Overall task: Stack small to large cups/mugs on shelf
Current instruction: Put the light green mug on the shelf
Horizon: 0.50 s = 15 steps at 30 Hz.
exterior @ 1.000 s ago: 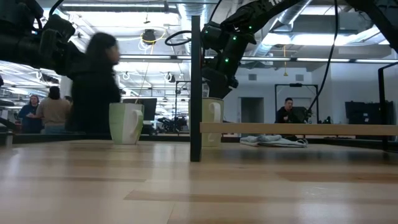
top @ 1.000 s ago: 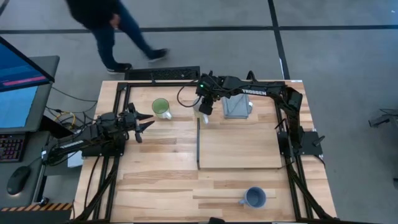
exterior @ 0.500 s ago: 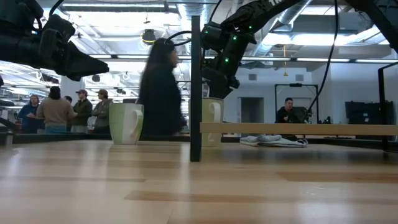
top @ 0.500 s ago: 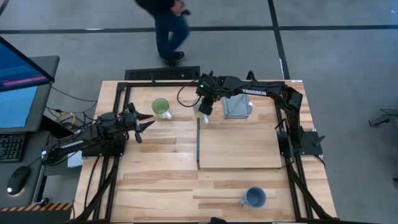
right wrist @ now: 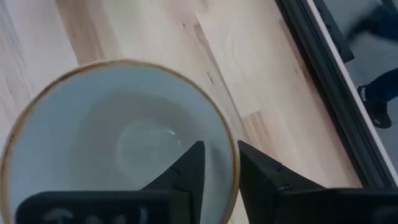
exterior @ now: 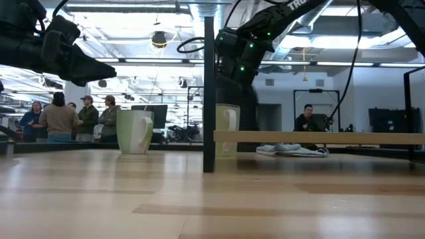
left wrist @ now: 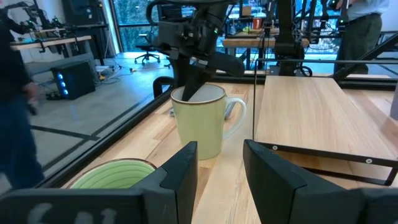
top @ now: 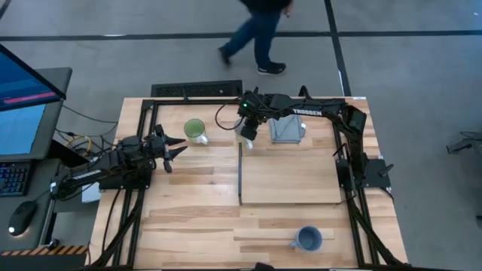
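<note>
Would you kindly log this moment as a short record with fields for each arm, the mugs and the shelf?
right pincer: straddling the rim of the cream mug, one finger inside, one outside; mug on the table beside the shelf's dark strip
left pincer: open, hovering near the green-lined mug
blue-grey mug: alone at the table's near edge
shelf: no mugs on it
grey cloth: behind the shelf
person: walking past on the floor

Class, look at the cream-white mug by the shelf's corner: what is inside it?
One finger of the right gripper reaches inside the cream-white mug, the other outside its rim. Otherwise its pale bottom looks bare; the fingers hide one part.
</note>
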Each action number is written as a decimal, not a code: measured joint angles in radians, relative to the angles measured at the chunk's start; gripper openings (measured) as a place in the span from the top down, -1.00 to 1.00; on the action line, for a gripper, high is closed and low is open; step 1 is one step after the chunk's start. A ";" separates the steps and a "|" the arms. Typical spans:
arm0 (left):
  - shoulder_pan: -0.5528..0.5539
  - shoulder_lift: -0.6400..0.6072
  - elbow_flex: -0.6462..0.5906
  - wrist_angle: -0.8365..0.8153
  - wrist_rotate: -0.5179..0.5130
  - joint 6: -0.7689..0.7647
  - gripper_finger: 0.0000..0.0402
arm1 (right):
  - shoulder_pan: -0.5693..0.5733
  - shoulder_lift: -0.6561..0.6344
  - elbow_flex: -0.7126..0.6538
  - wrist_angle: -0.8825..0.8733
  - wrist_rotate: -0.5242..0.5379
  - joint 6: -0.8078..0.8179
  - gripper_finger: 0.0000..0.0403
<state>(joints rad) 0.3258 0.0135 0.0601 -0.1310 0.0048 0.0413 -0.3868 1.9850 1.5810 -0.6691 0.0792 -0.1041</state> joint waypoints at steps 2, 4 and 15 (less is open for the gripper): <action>0.000 0.000 0.000 0.000 0.000 0.000 0.39 | -0.002 0.000 0.000 0.005 0.000 -0.001 0.52; 0.000 0.000 0.000 0.000 0.000 0.000 0.39 | -0.007 0.000 0.000 0.004 0.000 -0.008 0.59; 0.000 0.000 0.000 0.000 0.000 0.000 0.39 | -0.009 -0.005 0.004 0.003 -0.022 -0.005 0.86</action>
<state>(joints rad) 0.3260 0.0135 0.0601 -0.1310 0.0048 0.0411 -0.3954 1.9800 1.5854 -0.6665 0.0570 -0.1088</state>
